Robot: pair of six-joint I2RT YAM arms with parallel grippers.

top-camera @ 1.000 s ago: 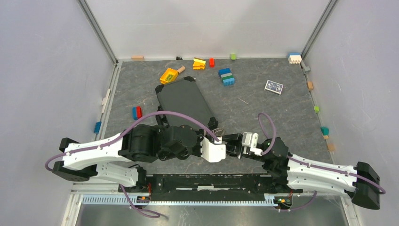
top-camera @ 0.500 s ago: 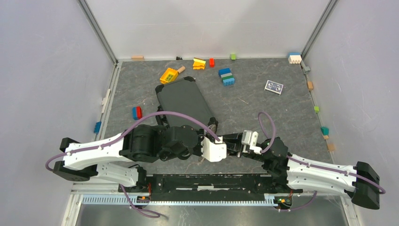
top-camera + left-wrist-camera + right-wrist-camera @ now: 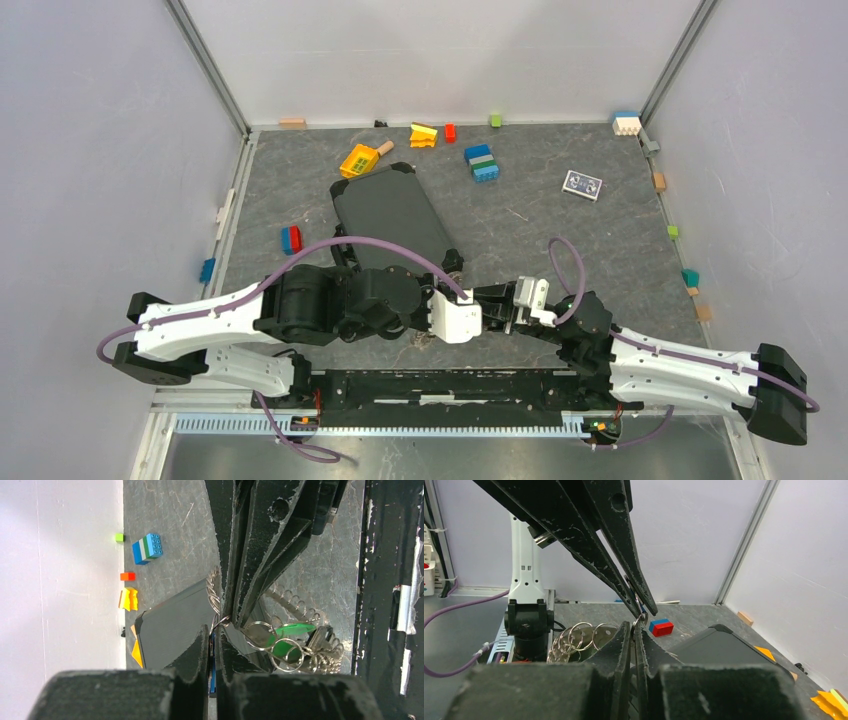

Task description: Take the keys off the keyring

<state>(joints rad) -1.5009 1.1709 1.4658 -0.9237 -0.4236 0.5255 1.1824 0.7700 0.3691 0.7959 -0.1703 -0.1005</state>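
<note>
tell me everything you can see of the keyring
The keyring is thin silvery wire, crowded with greyish keys, smaller split rings and a green tag bunched to one side. It is pinched where the tips of the left gripper and right gripper meet; both are shut on it. Its full outline is hidden behind them.
</note>
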